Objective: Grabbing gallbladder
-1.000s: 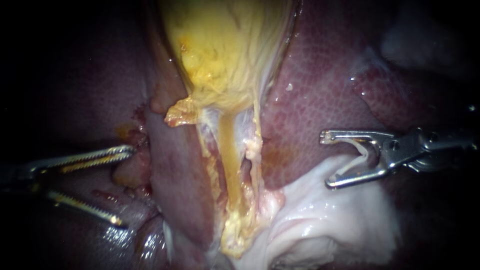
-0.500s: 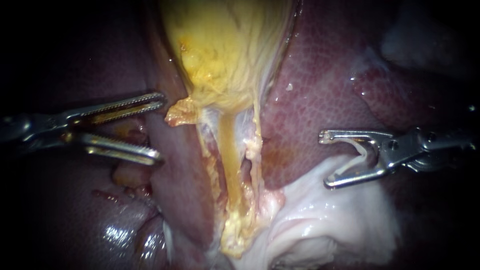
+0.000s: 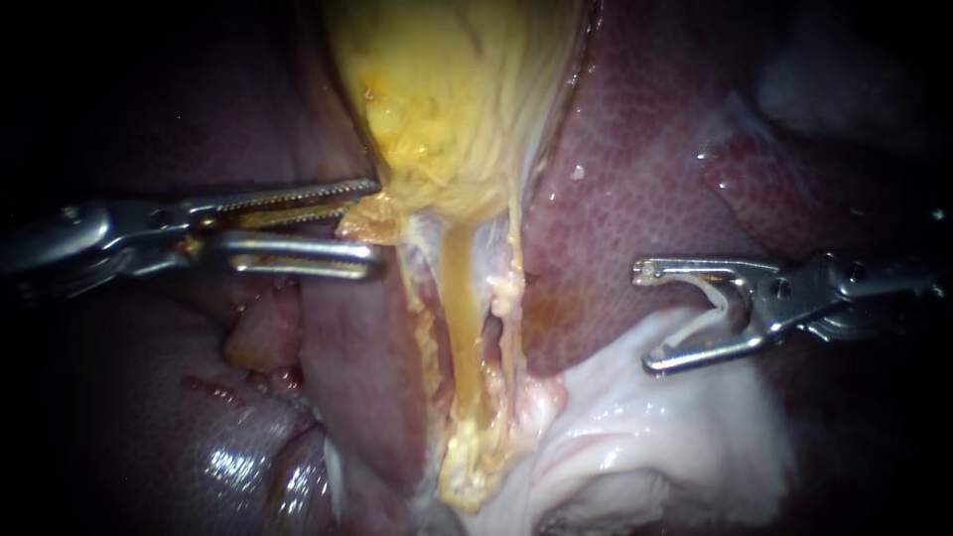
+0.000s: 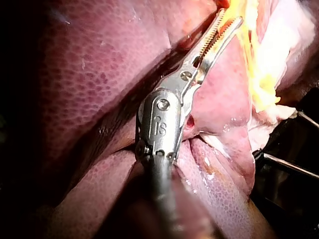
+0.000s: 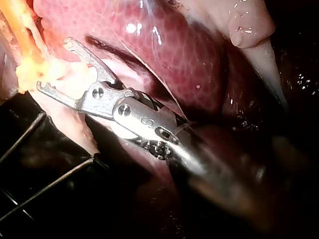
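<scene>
Two instruments are counted in the endoscope view: the left instrument at the left middle of the frame and the right instrument at the right middle. Two jaws are seen on each, four in all. One yellow gallbladder is seen at the upper centre, with one liver around it. Below the gallbladder one thick yellow tube and one thin pale strand are counted. One white mass of tissue is seen at the lower right. Two thin wires are counted in the right wrist view.

Gallbladder above tube, liver alongside
</scene>
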You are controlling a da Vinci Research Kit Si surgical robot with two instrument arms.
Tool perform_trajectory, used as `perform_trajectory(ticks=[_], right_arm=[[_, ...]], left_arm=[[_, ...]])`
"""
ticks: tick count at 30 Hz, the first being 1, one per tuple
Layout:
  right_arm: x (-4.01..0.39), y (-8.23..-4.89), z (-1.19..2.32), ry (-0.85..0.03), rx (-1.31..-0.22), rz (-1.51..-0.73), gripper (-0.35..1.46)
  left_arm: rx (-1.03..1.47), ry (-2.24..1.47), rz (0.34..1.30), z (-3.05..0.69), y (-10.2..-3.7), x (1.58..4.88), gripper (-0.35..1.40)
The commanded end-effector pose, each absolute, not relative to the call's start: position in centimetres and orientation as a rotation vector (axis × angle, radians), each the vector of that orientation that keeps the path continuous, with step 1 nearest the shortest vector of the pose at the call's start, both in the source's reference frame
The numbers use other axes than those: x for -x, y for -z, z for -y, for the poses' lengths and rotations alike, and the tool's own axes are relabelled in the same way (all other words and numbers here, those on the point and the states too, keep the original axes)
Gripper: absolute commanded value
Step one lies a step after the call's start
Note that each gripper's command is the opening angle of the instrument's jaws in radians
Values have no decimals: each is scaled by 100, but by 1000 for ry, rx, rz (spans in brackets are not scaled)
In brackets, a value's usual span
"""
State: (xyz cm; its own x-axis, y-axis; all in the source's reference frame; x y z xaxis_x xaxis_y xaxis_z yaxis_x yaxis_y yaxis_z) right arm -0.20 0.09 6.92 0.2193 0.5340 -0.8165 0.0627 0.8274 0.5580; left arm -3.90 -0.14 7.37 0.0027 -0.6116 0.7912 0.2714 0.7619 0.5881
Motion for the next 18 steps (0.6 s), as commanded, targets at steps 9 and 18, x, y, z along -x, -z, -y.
perform_trajectory(ticks=[9,18], right_arm=[[20,-691,-9,-348,-542,-1325,60],[20,-691,-9,-348,-542,-1325,60]], left_arm=[[-331,719,1373,14,-725,387,-35],[-331,718,1373,14,-725,387,-35]])
